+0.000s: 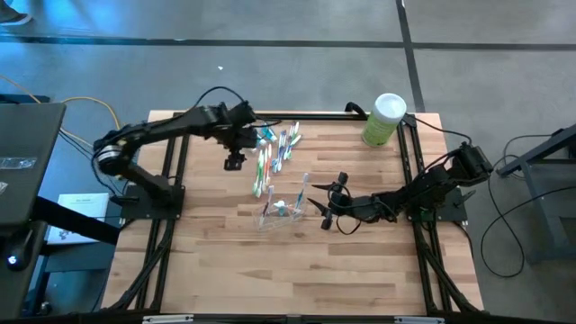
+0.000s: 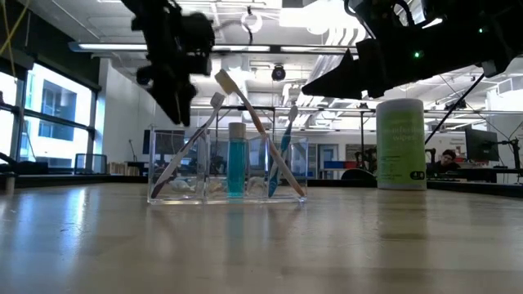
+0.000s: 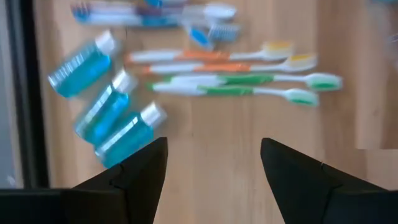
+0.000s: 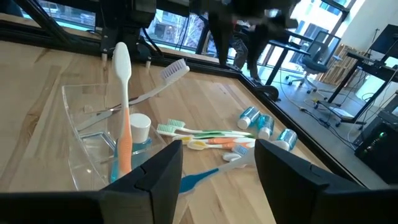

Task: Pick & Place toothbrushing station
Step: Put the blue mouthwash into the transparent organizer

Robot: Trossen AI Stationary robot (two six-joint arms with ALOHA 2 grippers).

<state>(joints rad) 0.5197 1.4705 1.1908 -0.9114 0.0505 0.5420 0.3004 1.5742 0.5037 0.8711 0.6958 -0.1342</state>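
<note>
Wooden table (image 1: 360, 270): left claw (image 1: 234, 163) partly open, empty, above toothbrushes (image 3: 249, 84).

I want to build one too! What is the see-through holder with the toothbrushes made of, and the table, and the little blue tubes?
The holder looks like clear hard plastic: you see straight through its glossy walls. The table looks like wood, pale planks with grain lines and a smooth finish. The tubes seem clear plastic holding blue stuff, with white caps, probably plastic too.
</note>
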